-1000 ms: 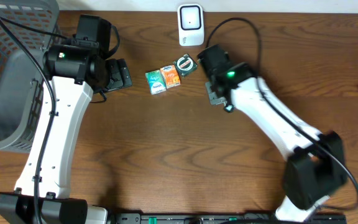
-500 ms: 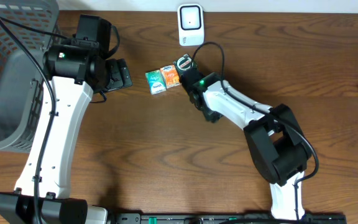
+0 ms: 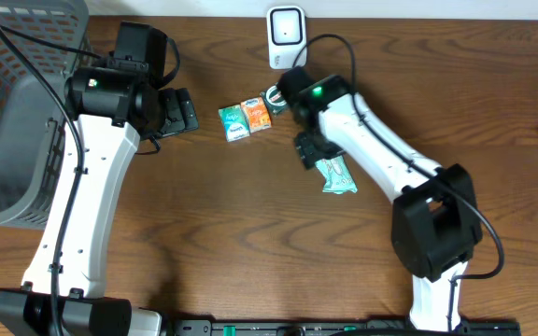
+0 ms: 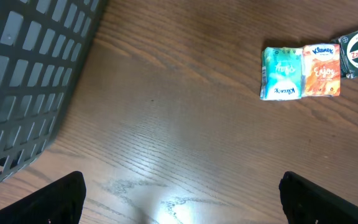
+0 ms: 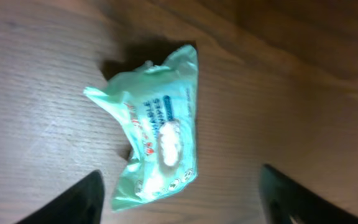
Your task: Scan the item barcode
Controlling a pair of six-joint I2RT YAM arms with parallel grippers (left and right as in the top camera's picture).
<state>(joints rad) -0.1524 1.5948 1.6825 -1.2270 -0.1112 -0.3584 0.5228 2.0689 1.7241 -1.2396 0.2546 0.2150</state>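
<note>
Wipes packet (image 3: pixel 337 175): lay crumpled near table centre, printed face up, at five o'clock from the scanner (image 3: pixel 287 37); no barcode showed.
Right gripper (image 3: pixel 308 149): hung just over the packet, jaws spread and gripping nothing; probably poised for a grasp.
Left gripper (image 4: pixel 182 196): jaws wide, empty, parked at nine o'clock beside the grey basket (image 3: pixel 7 112), clear of the work.
Surface: dark wood-grain table (image 3: pixel 204 233); two tissue packs (image 3: pixel 246 119) and a small dark green box sat at eleven o'clock from the packet.

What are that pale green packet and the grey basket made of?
Green packet: probably thin plastic film, slightly shiny; it is crumpled, with printed lettering.
Grey basket: seemingly rigid moulded plastic, matte; its walls form an even lattice of square holes.
</note>
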